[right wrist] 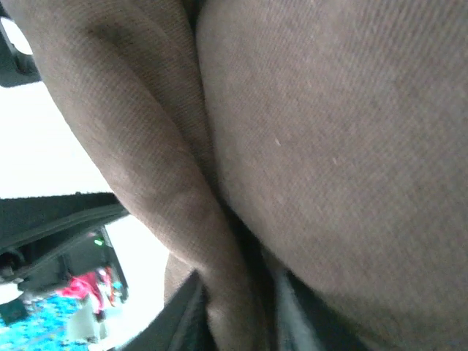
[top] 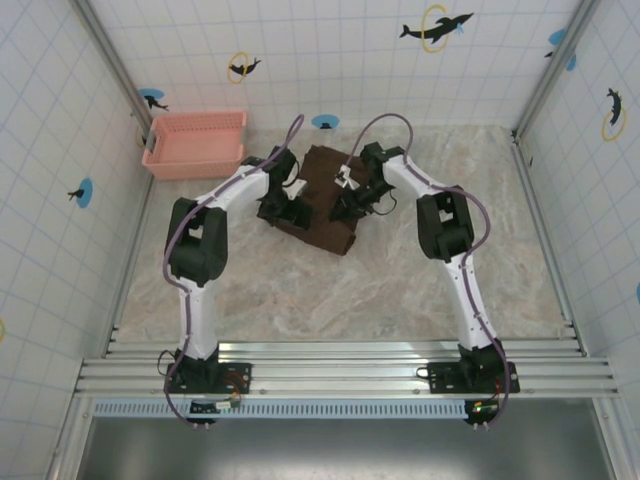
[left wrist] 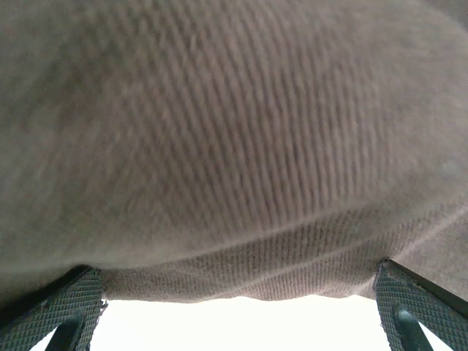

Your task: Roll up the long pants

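The long pants (top: 327,236) lie as a dark brown, partly rolled bundle at the middle of the table. My left gripper (top: 289,212) presses against its left side. In the left wrist view its ribbed pads (left wrist: 73,303) stand wide apart, open, with the brown cloth (left wrist: 234,146) bulging above them and a lower hem hanging between. My right gripper (top: 346,204) is at the bundle's right side. In the right wrist view a fold of cloth (right wrist: 219,292) stands between its fingers (right wrist: 179,318), which sit narrowly apart, with a dark gap beside the right finger.
A pink basket (top: 195,143) stands at the back left, against the tiled wall. Marbled tabletop (top: 330,300) stretches in front of the bundle toward the metal rails at the near edge. Walls close in on both sides.
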`<control>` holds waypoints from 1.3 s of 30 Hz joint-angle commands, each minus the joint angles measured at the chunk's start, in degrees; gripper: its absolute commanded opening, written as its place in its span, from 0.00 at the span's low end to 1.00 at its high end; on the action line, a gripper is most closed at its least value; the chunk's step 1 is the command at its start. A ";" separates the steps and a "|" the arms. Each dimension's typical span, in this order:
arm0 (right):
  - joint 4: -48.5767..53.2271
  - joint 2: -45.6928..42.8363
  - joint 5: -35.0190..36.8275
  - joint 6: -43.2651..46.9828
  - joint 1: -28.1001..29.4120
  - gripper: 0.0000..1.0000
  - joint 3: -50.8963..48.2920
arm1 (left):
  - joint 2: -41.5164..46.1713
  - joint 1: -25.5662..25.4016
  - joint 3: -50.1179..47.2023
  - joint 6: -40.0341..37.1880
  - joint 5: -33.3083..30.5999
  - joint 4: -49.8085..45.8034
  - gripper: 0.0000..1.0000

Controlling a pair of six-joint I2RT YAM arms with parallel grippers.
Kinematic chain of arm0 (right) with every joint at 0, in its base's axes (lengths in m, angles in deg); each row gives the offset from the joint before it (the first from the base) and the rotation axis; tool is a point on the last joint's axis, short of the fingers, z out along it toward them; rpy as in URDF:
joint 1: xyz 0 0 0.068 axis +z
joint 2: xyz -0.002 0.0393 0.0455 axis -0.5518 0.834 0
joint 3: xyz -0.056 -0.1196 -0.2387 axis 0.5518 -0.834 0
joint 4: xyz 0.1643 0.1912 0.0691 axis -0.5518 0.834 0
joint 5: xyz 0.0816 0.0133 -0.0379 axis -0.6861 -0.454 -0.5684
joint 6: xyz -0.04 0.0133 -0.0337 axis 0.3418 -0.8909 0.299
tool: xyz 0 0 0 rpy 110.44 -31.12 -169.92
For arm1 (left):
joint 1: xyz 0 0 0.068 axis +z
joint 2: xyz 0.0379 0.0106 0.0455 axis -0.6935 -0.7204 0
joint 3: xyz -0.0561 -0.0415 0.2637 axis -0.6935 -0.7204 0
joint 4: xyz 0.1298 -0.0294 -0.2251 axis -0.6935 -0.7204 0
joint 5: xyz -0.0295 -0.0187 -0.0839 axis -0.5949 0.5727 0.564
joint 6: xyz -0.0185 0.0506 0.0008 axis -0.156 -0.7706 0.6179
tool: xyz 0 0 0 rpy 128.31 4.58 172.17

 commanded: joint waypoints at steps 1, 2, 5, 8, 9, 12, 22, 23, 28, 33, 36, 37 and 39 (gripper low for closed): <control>3.89 -7.11 8.42 3.65 -1.17 0.49 -0.88 | -3.60 0.13 2.83 2.95 0.49 -2.05 0.97; 4.11 -9.16 10.03 4.42 -1.14 0.52 -1.85 | -4.31 0.15 3.38 3.31 0.78 -1.96 0.97; 4.44 -16.05 15.40 6.65 -0.22 0.59 -4.93 | -5.82 0.15 4.78 4.11 1.29 -2.33 0.97; 4.27 -22.60 23.31 9.63 2.77 0.70 -8.70 | -6.49 0.15 5.63 4.08 1.70 -2.83 0.97; 3.87 -24.80 26.81 10.93 4.42 0.72 -10.67 | -6.49 0.15 5.69 3.91 1.87 -2.79 0.97; 0.24 -30.74 37.60 14.62 10.55 1.00 -17.08 | -6.52 0.15 5.90 3.52 1.96 -3.30 0.97; -15.02 -37.28 65.90 23.74 25.30 0.97 -33.97 | -7.65 0.23 7.07 2.11 3.26 -4.90 0.97; -17.08 -37.65 67.02 22.88 25.35 0.97 -34.95 | -7.65 0.23 7.05 2.06 3.46 -4.89 0.97; -25.41 -37.33 71.07 24.95 26.80 0.97 -38.91 | -7.56 0.41 7.05 1.71 4.02 -4.89 0.97; -26.51 -36.05 72.51 24.04 29.20 0.97 -39.86 | -6.97 0.68 6.31 1.44 4.47 -4.81 0.97; -26.60 -37.15 71.51 23.54 31.44 0.97 -41.09 | -6.54 0.90 5.93 1.16 4.60 -4.59 0.98; -26.45 -37.10 71.89 23.49 32.13 0.97 -41.26 | -6.48 1.00 5.91 1.16 4.68 -4.57 0.97; -26.86 -36.78 71.70 23.37 33.52 0.97 -42.22 | -6.48 1.18 5.93 1.23 4.85 -4.52 0.98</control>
